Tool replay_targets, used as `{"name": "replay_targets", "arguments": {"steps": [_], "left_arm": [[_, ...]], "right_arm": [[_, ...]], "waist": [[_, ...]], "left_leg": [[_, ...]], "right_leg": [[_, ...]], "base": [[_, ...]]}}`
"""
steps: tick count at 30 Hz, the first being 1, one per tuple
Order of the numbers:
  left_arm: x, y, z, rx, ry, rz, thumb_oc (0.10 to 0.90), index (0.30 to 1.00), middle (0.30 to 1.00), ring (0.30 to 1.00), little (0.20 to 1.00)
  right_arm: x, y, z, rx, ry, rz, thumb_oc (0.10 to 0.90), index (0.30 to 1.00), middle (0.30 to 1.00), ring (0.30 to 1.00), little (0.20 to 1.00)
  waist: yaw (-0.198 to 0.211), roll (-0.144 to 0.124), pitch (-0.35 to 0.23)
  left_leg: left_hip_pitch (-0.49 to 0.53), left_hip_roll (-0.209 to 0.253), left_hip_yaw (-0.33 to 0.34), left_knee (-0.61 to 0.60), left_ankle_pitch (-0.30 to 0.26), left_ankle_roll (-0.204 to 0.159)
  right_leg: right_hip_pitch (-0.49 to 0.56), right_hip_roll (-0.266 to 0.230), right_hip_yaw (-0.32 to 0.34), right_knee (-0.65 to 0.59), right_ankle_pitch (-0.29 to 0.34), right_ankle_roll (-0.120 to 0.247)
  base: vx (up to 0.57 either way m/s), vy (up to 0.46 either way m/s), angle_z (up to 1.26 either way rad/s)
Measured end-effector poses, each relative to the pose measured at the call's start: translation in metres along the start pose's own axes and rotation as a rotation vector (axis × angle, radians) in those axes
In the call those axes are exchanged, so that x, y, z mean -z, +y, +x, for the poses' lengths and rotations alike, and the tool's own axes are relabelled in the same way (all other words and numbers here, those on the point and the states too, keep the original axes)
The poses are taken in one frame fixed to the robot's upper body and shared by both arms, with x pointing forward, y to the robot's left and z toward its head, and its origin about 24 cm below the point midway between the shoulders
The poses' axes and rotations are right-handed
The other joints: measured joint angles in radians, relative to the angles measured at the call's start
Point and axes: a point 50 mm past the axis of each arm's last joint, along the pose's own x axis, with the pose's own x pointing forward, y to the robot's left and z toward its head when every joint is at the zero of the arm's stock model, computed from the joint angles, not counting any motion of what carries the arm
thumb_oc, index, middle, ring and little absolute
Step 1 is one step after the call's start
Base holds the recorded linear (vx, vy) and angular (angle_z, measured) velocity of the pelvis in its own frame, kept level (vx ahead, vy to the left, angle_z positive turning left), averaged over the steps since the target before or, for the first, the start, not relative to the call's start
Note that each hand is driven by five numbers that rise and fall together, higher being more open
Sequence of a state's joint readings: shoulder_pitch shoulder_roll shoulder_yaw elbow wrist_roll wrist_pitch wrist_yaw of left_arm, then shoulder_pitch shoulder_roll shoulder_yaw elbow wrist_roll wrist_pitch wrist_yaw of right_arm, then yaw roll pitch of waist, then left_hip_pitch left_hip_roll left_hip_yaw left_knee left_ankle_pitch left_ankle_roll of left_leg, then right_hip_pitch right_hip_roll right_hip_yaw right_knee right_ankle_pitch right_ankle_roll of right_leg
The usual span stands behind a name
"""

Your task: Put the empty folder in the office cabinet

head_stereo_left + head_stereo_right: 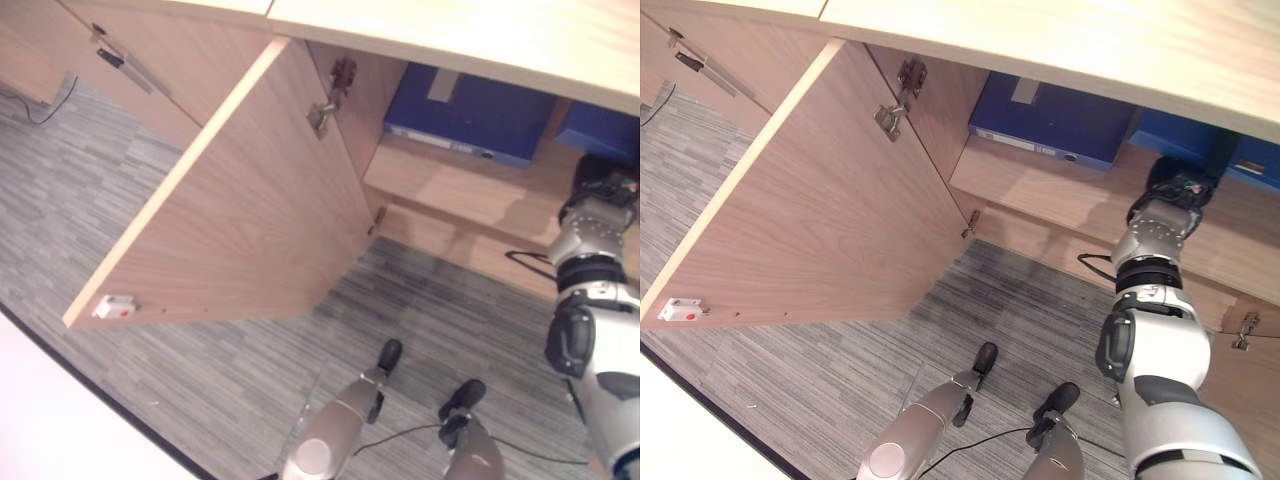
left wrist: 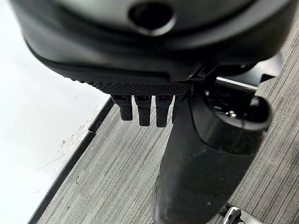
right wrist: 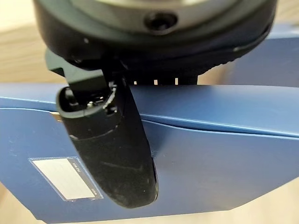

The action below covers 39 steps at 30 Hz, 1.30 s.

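My right hand [image 1: 1173, 186] reaches into the open office cabinet, above its wooden shelf [image 1: 1040, 185]. In the right wrist view, its thumb [image 3: 117, 154] lies pressed on the face of a blue folder [image 3: 224, 158] with a white label, and its fingers go behind the folder's edge. The same folder [image 1: 1255, 160] shows at the shelf's right end, just beyond the hand. A second blue folder [image 1: 1055, 120] lies flat further left on the shelf. My left hand [image 2: 142, 109] hangs over the grey carpet, fingers relaxed and holding nothing.
The cabinet's left door [image 1: 250, 200] stands wide open over the carpet [image 1: 200, 380], with a white catch [image 1: 113, 306] at its corner. A neighbouring closed door carries a metal handle [image 1: 120, 62]. The cabinet's top board [image 1: 480, 40] overhangs the shelf.
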State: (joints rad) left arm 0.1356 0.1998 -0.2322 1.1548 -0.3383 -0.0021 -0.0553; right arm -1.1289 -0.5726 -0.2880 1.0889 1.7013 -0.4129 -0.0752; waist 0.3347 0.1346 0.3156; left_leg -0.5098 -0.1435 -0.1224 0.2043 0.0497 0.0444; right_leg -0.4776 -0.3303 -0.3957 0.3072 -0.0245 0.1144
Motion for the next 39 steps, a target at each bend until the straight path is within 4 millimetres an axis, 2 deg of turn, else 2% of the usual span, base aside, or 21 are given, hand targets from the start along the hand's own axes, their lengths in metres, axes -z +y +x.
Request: {"name": "replay_targets", "arguments": {"steps": [4,10,12,14,16,20,24,27,29,31,34,37,39], "left_arm": [[0.001,0.011,-0.002,-0.027,0.005,0.010,0.800,0.900,0.900,0.900,0.900],[0.000,0.022,-0.003,-0.057,0.008,0.036,0.800,0.900,0.900,0.900,0.900],[-0.001,0.025,-0.003,-0.065,0.007,0.041,0.800,0.900,0.900,0.900,0.900],[-0.001,0.029,-0.004,-0.074,0.006,0.043,0.800,0.900,0.900,0.900,0.900],[-0.002,0.030,-0.004,-0.074,0.005,0.042,0.800,0.900,0.900,0.900,0.900],[-0.002,0.036,-0.005,-0.087,0.005,0.049,0.800,0.900,0.900,0.900,0.900],[-0.003,0.038,-0.006,-0.090,0.006,0.060,0.800,0.900,0.900,0.900,0.900],[-0.003,0.038,-0.006,-0.089,0.007,0.065,0.800,0.900,0.900,0.900,0.900],[-0.003,0.038,-0.006,-0.089,0.004,0.064,0.800,0.900,0.900,0.900,0.900],[-0.004,0.038,-0.006,-0.091,0.001,0.064,0.800,0.900,0.900,0.900,0.900],[-0.003,0.038,-0.006,-0.091,0.005,0.064,0.800,0.900,0.900,0.900,0.900],[-0.005,0.039,-0.006,-0.093,0.000,0.065,0.800,0.900,0.900,0.900,0.900],[-0.008,0.041,-0.006,-0.097,-0.008,0.067,0.800,0.900,0.900,0.900,0.900]], "right_arm": [[-0.012,0.008,0.004,-0.023,-0.040,-0.006,0.400,0.300,0.300,0.300,0.300],[-0.013,0.017,0.004,-0.049,-0.043,-0.001,0.400,0.300,0.300,0.300,0.300],[-0.012,0.015,0.004,-0.038,-0.028,-0.061,0.800,0.900,0.900,0.900,0.900],[-0.019,0.006,0.010,0.020,0.006,-0.257,0.800,0.900,0.900,0.900,0.900],[-0.018,0.000,0.012,0.059,0.049,-0.387,0.800,0.900,0.900,0.900,0.900],[-0.004,-0.017,0.008,0.097,0.191,-0.577,0.800,0.900,0.900,0.900,0.900],[0.025,-0.031,-0.004,0.122,0.279,-0.523,0.800,0.900,0.900,0.900,0.900],[0.028,-0.031,-0.005,0.119,0.285,-0.502,0.800,0.900,0.900,0.900,0.900],[0.031,-0.032,-0.006,0.127,0.282,-0.451,0.800,0.900,0.900,0.900,0.900],[0.039,-0.029,-0.009,0.108,0.285,-0.408,0.800,0.900,0.900,0.900,0.900],[0.039,-0.028,-0.009,0.094,0.288,-0.406,0.800,0.900,0.900,0.900,0.900],[0.035,-0.030,-0.007,0.090,0.301,-0.492,0.800,0.900,0.900,0.900,0.900],[0.027,-0.035,-0.004,0.087,0.331,-0.676,0.800,0.900,0.900,0.900,0.900]], "waist": [[-0.007,0.000,-0.032],[-0.035,-0.003,-0.050],[-0.038,-0.004,-0.051],[-0.038,-0.010,-0.055],[-0.040,-0.015,-0.058],[-0.040,-0.022,-0.061],[-0.034,-0.021,-0.059],[-0.026,-0.019,-0.057],[-0.013,-0.006,-0.042],[-0.019,0.002,-0.018],[-0.022,0.007,0.003],[-0.027,-0.001,0.008],[-0.028,-0.013,0.016]], "left_leg": [[0.001,0.001,0.000,0.000,0.000,0.000],[0.001,0.004,-0.001,0.000,0.002,-0.003],[0.001,0.006,0.006,0.000,0.003,-0.003],[-0.002,0.005,0.012,0.001,0.005,-0.002],[-0.006,0.009,0.020,0.001,0.008,-0.002],[-0.009,0.023,0.026,0.000,0.011,-0.007],[-0.018,0.033,0.032,-0.002,0.015,-0.013],[-0.051,0.033,0.032,-0.003,0.020,-0.019],[-0.061,0.033,0.037,-0.003,0.029,-0.012],[-0.063,0.037,0.037,-0.003,0.030,-0.014],[-0.063,0.040,0.032,-0.021,0.041,-0.020],[-0.061,0.043,0.032,-0.022,0.041,-0.020],[-0.059,0.045,0.033,-0.022,0.041,-0.020]], "right_leg": [[0.000,0.006,0.002,0.004,0.001,0.000],[-0.004,0.004,0.004,0.003,0.000,-0.002],[-0.009,0.005,0.014,0.004,0.004,-0.005],[-0.020,0.006,0.026,0.007,0.007,-0.009],[-0.026,0.008,0.030,0.008,0.010,-0.008],[-0.032,0.022,0.034,0.001,0.018,-0.019],[-0.043,0.033,0.038,-0.003,0.022,-0.032],[-0.076,0.032,0.038,0.004,0.023,-0.034],[-0.095,0.031,0.046,0.013,0.023,-0.034],[-0.098,0.034,0.047,0.013,0.024,-0.035],[-0.100,0.039,0.044,0.006,0.031,-0.046],[-0.099,0.043,0.044,0.003,0.034,-0.041],[-0.096,0.045,0.044,0.001,0.034,-0.042]], "base": [[0.00,-0.003,-0.01],[0.00,-0.028,0.00],[-0.02,-0.023,-0.09],[-0.02,-0.052,-0.12],[-0.01,-0.048,-0.09],[-0.02,-0.044,-0.10],[-0.02,-0.022,-0.05],[-0.01,-0.007,0.02],[-0.02,-0.038,-0.05],[-0.01,-0.017,-0.02],[-0.01,-0.020,0.02],[-0.01,-0.022,0.00],[0.00,-0.011,-0.02]]}}
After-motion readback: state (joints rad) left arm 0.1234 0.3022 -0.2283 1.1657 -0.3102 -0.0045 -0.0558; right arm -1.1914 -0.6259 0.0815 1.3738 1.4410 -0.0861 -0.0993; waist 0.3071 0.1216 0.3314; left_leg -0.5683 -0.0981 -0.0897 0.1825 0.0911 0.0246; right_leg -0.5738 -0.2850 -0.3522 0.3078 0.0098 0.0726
